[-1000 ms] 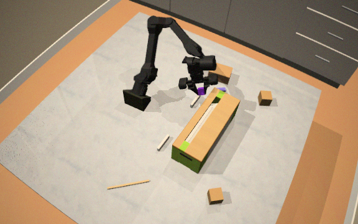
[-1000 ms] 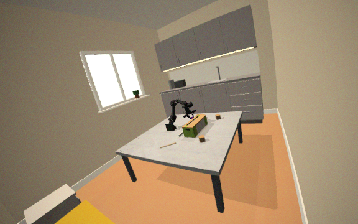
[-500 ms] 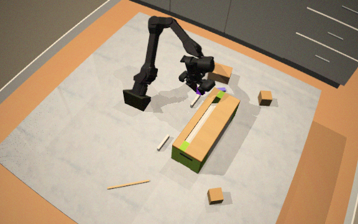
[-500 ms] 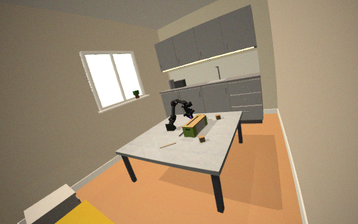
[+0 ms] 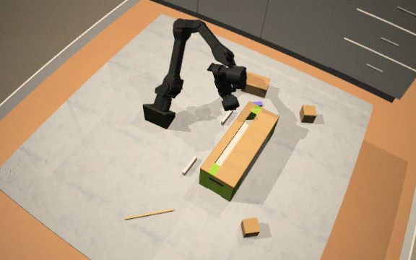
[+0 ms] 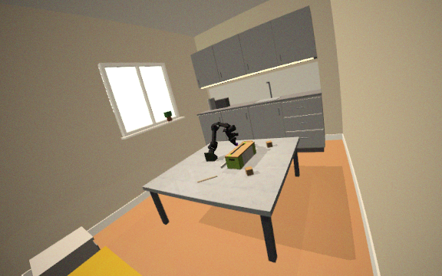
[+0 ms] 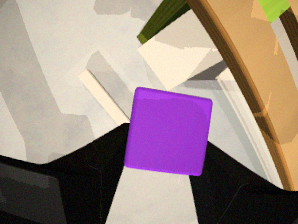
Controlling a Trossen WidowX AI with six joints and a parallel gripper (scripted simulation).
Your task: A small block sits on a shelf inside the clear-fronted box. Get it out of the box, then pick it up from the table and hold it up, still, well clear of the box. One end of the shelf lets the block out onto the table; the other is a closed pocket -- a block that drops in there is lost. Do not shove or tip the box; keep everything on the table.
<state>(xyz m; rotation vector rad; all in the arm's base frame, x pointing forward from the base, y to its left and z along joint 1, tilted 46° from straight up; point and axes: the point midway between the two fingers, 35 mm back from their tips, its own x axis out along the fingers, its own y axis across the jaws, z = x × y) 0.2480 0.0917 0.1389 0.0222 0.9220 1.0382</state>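
A purple block [image 7: 168,117] [image 6: 236,144] is held between my gripper's two black fingers in the wrist view. My gripper [image 7: 160,135] is shut on it, above the table beside the far end of the box; in the top view the gripper hides nearly all of the block. The box [image 5: 255,144] [image 6: 234,163] [image 7: 235,35] stands upright, with a wooden top, a long slot and green ends. The block is outside the box. The box front and the shelf inside are mostly hidden in the top and exterior views.
A lilac piece [image 5: 257,104] lies by the box's far end. White strips [image 5: 227,117] [image 5: 189,165] lie along its left side. A thin wooden stick [image 5: 149,214] is nearer the front. A larger wooden block [image 5: 258,84] is behind the gripper; wooden cubes [image 5: 308,113] [image 5: 250,227] stand right and front.
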